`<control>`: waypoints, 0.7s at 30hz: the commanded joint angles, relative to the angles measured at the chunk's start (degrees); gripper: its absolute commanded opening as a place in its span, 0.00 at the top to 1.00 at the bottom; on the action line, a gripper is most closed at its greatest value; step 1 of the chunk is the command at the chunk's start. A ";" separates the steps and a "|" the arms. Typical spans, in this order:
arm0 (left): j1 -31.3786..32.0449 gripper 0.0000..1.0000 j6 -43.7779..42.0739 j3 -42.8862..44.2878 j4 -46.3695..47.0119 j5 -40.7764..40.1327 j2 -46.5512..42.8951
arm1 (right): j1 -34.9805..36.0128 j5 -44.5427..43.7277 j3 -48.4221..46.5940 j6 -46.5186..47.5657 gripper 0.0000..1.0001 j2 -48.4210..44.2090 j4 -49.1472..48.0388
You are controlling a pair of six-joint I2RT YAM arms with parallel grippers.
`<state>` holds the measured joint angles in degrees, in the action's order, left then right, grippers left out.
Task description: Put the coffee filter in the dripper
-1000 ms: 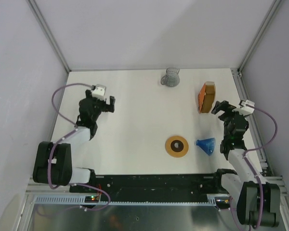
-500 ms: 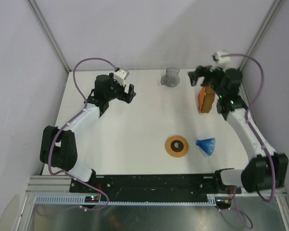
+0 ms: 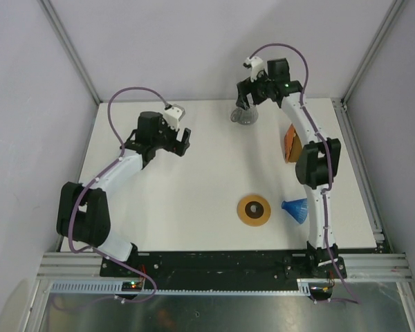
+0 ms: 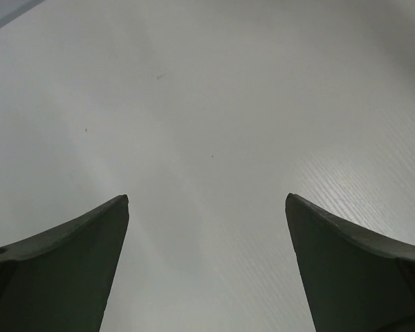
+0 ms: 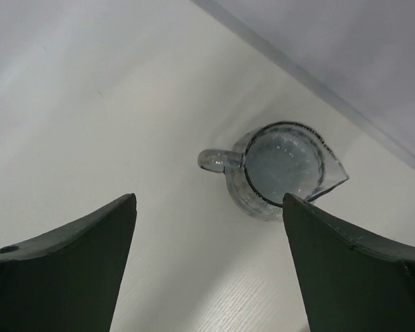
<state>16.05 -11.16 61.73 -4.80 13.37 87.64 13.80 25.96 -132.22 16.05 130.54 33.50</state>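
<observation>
The dripper [image 3: 295,209], a translucent blue ribbed cone, lies on its side at the front right, partly behind my right arm. A single coffee filter does not show; only the thick orange-brown filter stack [image 3: 290,146] shows, half hidden by the arm. My right gripper [image 3: 251,97] is open and empty at the back, just above the clear glass jug [image 3: 244,115]. In the right wrist view the gripper [image 5: 208,197] has the jug [image 5: 283,169] just beyond its fingers. My left gripper [image 3: 178,144] is open and empty over bare table; the left wrist view [image 4: 207,200] shows the same.
A flat brown ring with a dark hole [image 3: 254,209] lies left of the dripper. The white table [image 3: 194,194] is enclosed by grey walls at the back and both sides. My stretched right arm crosses above the stack and the dripper.
My right arm has swung from over the filter stack leftward and to the back, now above the jug. My left gripper has shifted slightly toward the middle of the table.
</observation>
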 commanded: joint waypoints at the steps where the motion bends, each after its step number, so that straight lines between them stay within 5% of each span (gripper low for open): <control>1: -0.45 0.00 -2.23 -0.07 -0.98 -1.63 -1.29 | 1.15 -0.10 -8.80 4.86 0.06 4.70 8.29; 5: -0.53 0.00 -2.37 -0.02 -1.19 -1.61 -0.96 | 1.29 -0.42 -5.54 5.99 0.09 6.47 0.75; 21: -0.67 0.00 -3.12 -1.69 -1.36 -0.76 -1.27 | 3.07 -7.83 -13.00 9.90 0.19 18.69 0.29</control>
<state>15.84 -12.64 60.40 -6.85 12.21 87.64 16.47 19.62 -141.71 24.71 149.53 34.59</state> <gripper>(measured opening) 0.994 0.848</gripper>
